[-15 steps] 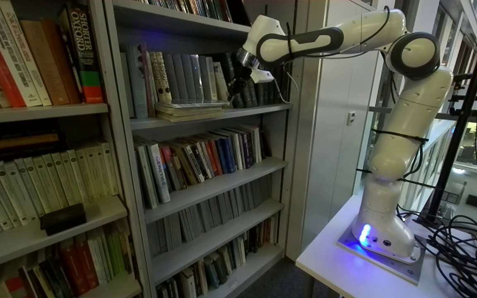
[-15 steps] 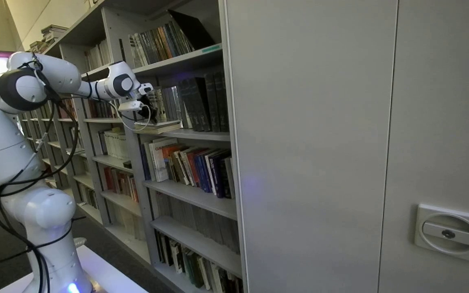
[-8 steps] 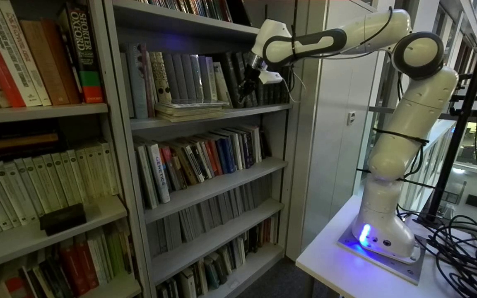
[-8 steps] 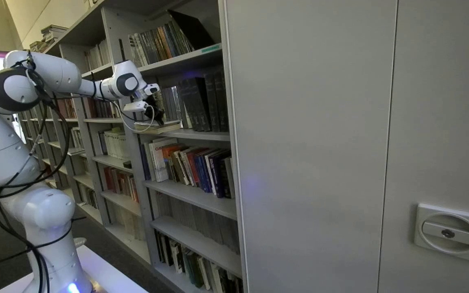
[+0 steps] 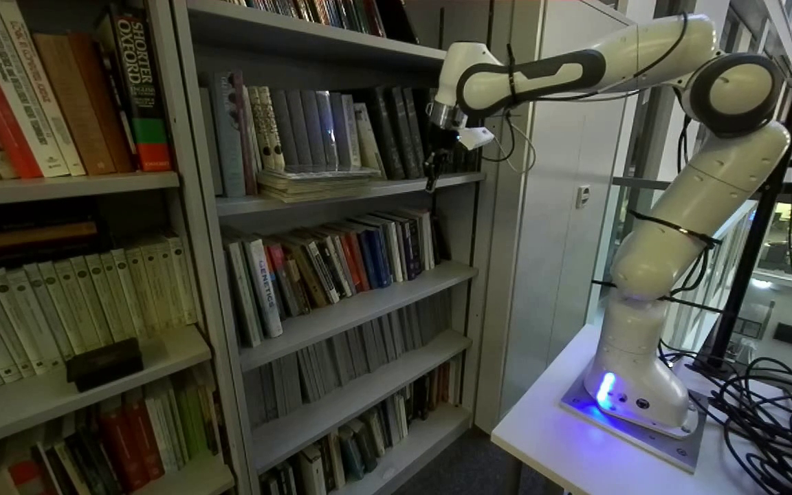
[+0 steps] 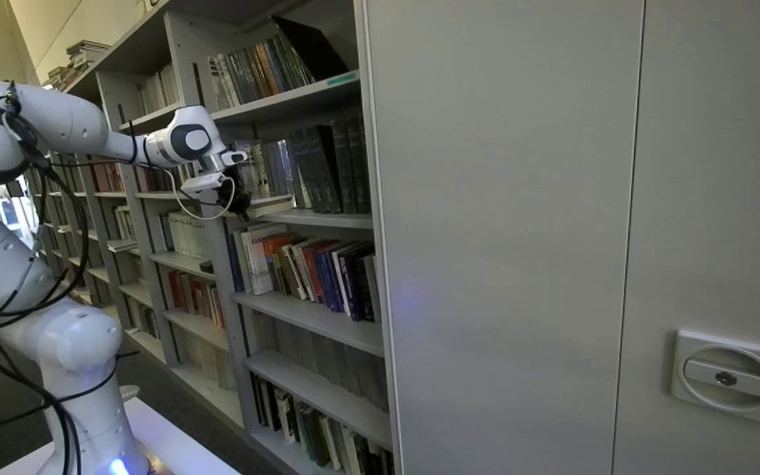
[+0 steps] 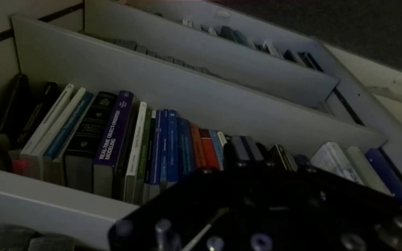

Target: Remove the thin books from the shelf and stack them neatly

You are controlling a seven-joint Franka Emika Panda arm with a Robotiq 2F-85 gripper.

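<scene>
Your gripper is clenched with nothing showing between its fingertips, pointing downward and hanging out in front of the shelf. Over the last second you've drawn it back from the pile of thin books and lowered it, folding the arm towards its base, so that it now stands apart from the pile. That pile hasn't budged: it lies flat at the front of the shelf (whether it overhangs the edge a touch, I can't tell), fairly tidy, though the top few stick out past those beneath at one end. To my eye that means you're getting set for another grasp with no book in hand, rather than backing away and leaving the stack as it is. Behind it stands a row of upright thin books, grey and white spines side by side; if those count too, there's more to your job than the pile, and you'd want the fingers parted before reaching in again. Further down, the dim wrist view looks onto coloured paperbacks, which you can probably leave alone
</scene>
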